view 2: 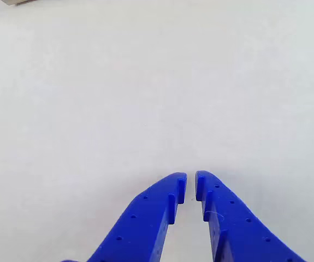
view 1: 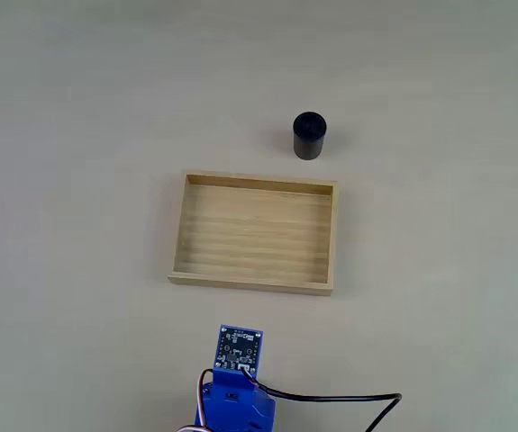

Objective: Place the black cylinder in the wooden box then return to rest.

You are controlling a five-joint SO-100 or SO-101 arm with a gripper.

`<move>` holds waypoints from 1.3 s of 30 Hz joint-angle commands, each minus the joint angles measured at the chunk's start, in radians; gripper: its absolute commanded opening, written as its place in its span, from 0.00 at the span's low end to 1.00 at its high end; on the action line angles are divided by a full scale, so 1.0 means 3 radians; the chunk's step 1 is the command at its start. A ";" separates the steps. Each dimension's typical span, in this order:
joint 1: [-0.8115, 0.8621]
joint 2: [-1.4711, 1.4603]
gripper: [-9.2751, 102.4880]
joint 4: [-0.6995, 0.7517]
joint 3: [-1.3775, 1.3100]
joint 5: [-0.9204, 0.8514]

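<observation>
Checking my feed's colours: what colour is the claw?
Bright blue, both fingers; the claw shows best in the other view, tips nearly touching over the pale table.

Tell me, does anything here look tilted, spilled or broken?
Nothing stands out. The cylinder stands upright on the table beyond the box, apart from it. The box lies flat and empty. The end effector holds nothing.

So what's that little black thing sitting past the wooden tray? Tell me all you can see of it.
The black cylinder is a small, matte, film-canister-like tub with a round flat top. It looks like plastic. It stands upright on the pale table, just beyond the far right corner of the wooden box in the fixed view, apart from it. Nothing touches it but the table.
</observation>
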 commanded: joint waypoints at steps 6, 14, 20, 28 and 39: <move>-0.0015 -0.0031 0.09 0.0010 0.0107 0.0015; 0.0046 0.0015 0.09 -0.0097 0.0102 0.0051; 0.0107 0.0312 0.09 -0.0562 -0.0102 0.0051; 0.0230 0.1053 0.09 -0.1207 -0.0721 0.0056; 0.0302 0.2286 0.15 -0.1963 -0.1779 0.0189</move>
